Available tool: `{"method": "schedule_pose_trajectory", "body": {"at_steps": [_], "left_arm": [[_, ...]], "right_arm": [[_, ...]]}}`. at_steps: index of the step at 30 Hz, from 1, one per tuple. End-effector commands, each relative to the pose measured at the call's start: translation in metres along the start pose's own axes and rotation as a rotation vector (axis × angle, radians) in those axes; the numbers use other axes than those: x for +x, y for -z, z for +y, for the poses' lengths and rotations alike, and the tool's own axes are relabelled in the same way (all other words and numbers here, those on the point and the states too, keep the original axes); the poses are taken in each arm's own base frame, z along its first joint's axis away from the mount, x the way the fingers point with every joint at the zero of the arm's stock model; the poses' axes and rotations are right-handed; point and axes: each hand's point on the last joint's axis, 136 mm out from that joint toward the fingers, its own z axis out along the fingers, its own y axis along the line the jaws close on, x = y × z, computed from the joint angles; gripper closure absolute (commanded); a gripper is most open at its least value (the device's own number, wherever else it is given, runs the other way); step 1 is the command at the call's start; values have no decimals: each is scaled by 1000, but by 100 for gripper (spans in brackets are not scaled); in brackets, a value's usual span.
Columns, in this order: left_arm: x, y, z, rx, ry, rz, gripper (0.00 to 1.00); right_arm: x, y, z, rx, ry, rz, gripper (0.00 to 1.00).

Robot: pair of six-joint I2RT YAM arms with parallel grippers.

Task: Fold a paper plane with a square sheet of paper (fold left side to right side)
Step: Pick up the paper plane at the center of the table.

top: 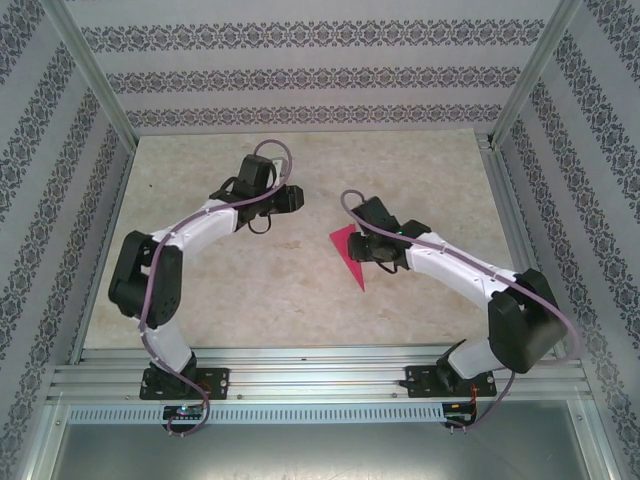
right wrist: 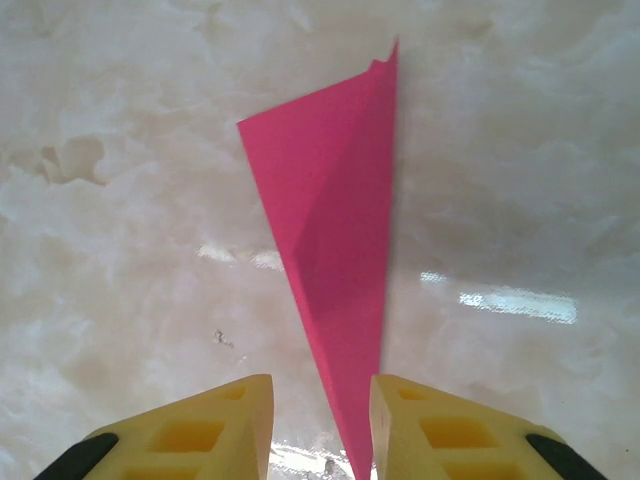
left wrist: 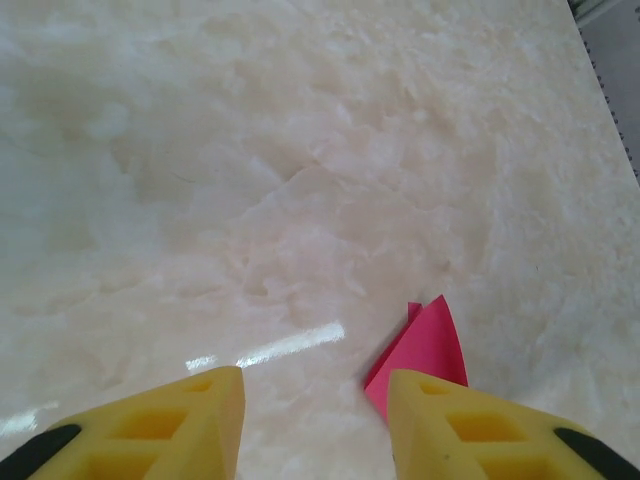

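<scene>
At the near edge of the bench, the 2 arm bases sat bolted to an aluminium rail. About midway between the near and far edges, a little right of centre, the paper plane lay on the marbled cream surface. It was a narrow pink dart with its sharp point aimed at the near edge and its wider end toward the far edge. A crease ran along its length, with one half shaded darker. The right gripper hung over the right side of the wider end with its 2 yellow fingers apart. In the right wrist view the tip lay in the gap between them, closer to the right finger, and neither finger was visibly closed on the paper. Farther back and to the left, the left gripper hovered above bare bench with its fingers spread wide, clamped on nothing. In the left wrist view a pink part of the plane showed just past the right fingertip
</scene>
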Motion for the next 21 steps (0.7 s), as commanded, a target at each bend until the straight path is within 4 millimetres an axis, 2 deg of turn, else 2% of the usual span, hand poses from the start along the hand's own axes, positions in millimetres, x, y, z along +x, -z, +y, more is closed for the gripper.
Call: {"method": "schedule_pose_trajectory", "body": {"at_steps": [1,4,7,12,17,21], "left_arm": [[5,20,21,-86,33,-74,53],[18,44,42,-171,74,-112,47],[31,66,63,-251,115,-145,41],[55,90,85,-335,134,-156,36],[72,99,92,-352,156,-150,34],[73,101,93,-359,154,-147,33]], "right_arm": [[7,-7,4,149,142,39,68],[10,-21,25,179,218,74,68],[15,-38,32,232,265,132,67],[18,-56,22,346,320,183,66],[25,-67,9,427,358,227,66],[28,-70,-2,459,354,249,64]]}}
